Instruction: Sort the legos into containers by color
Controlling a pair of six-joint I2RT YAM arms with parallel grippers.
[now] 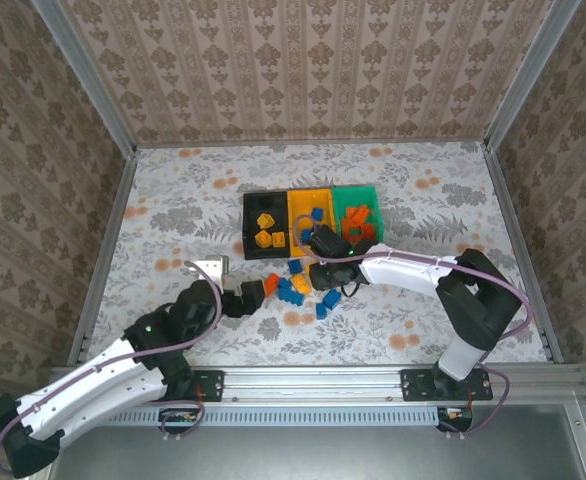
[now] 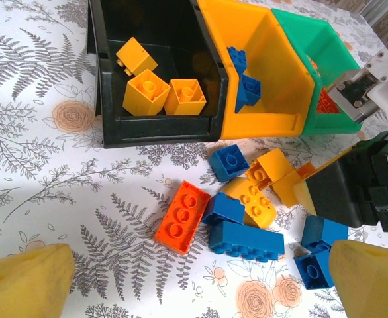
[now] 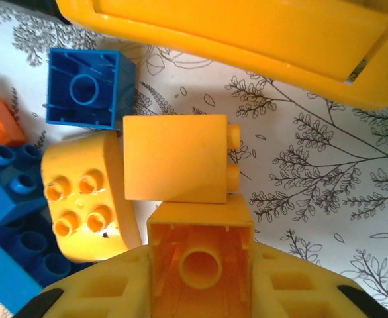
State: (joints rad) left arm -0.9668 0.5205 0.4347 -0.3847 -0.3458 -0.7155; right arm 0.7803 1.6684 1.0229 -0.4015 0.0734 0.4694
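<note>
My right gripper is shut on a yellow lego with its hollow underside facing the camera, low over the loose pile in front of the containers. A second yellow lego lies against it, beside a rounded yellow one. My left gripper stands open just short of an orange lego and a long blue one. The black bin holds three yellow legos. In the orange-yellow bin are two blue ones. The green bin has red-orange ones.
More blue legos lie at the right of the pile, close to the right arm's black body. The flowered table has open room left of the bins. Patterned walls close in the table.
</note>
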